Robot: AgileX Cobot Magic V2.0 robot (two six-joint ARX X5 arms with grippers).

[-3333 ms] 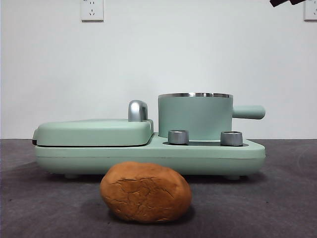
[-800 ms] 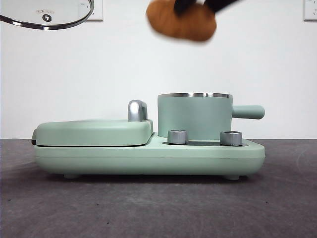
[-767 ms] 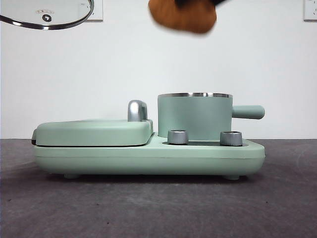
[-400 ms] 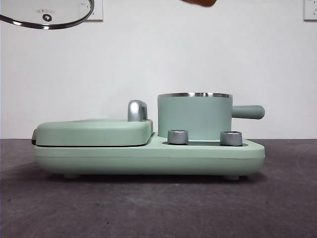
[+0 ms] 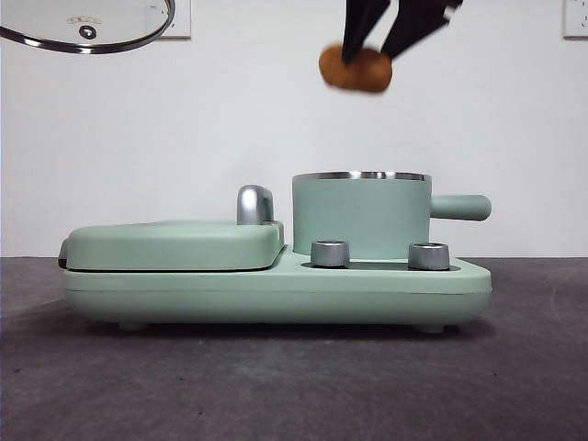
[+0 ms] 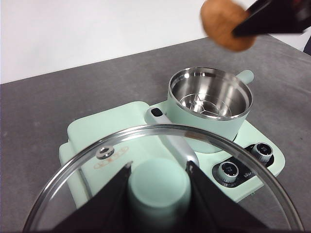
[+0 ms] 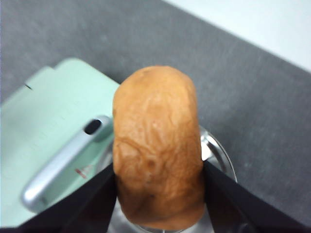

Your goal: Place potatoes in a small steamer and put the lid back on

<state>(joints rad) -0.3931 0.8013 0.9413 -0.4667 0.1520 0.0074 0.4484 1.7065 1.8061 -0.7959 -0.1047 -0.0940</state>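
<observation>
My right gripper [image 5: 367, 55] is shut on the orange-brown potato [image 5: 356, 70] and holds it in the air above the open mint-green steamer pot [image 5: 361, 217]. In the right wrist view the potato [image 7: 158, 145] fills the space between the jaws, with the pot's steel rim [image 7: 221, 155] below it. My left gripper [image 6: 158, 187] is shut on the green knob [image 6: 158, 182] of the clear glass lid [image 6: 160, 133] and holds it high at the left of the front view [image 5: 87, 28]. The left wrist view shows the pot's bare steel inside [image 6: 209, 99] and the potato [image 6: 226, 24] above it.
The pot stands on a mint-green cooker base [image 5: 276, 289] with two steel dials [image 5: 331, 254]. A closed flat grill plate [image 5: 175, 243] with a chrome handle [image 5: 255, 204] takes up the base's left half. Dark grey table [image 5: 276, 386] in front.
The potato was lifted from the table, rose out of the top of the front view, and has come back into view above the pot. The lid has come into view high at the left.
</observation>
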